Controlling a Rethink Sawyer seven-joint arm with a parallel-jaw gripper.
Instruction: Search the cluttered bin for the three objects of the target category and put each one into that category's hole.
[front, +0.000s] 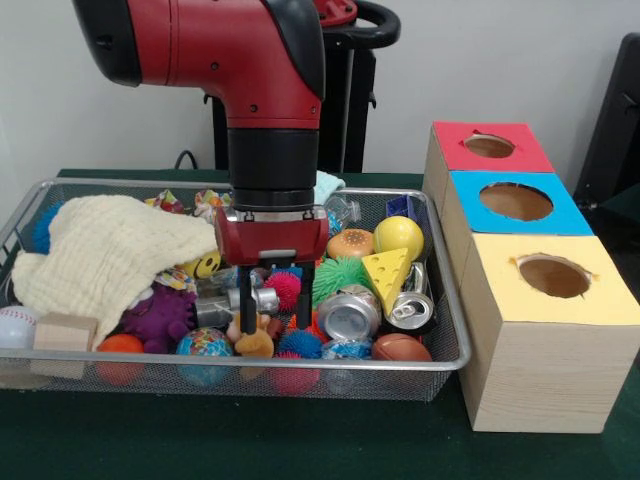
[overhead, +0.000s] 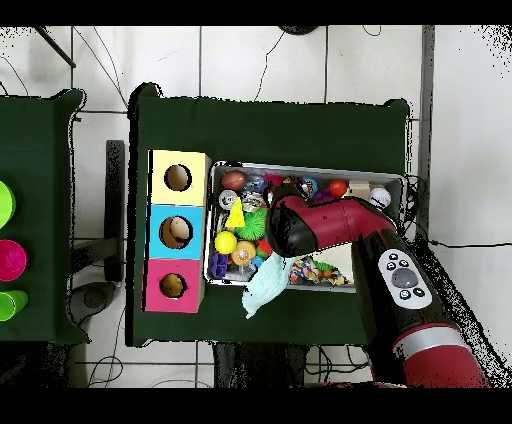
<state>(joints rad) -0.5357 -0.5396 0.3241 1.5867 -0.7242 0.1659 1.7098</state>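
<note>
The wire mesh bin (front: 300, 366) holds many mixed objects. My gripper (front: 272, 305) hangs low inside it near the front middle, open. Its fingers (front: 246, 312) straddle a small silver can (front: 258, 298) lying on its side and a pink spiky ball (front: 286, 290). A tan plush toy (front: 255, 343) lies just below the fingertips. The red-faced hole (front: 489, 146) is on the far box at the right, and it also shows in the overhead view (overhead: 172, 286). In the overhead view the arm (overhead: 300, 225) covers the gripper and the bin's (overhead: 310, 168) middle.
A cream cloth (front: 110, 250) covers the bin's left part. Two crushed cans (front: 347, 315), a cheese wedge (front: 388, 268), a yellow ball (front: 399, 237), a burger (front: 350, 243) and a football (front: 400, 348) lie at the right. The blue hole (front: 516, 201) and yellow hole (front: 553, 275) are nearer.
</note>
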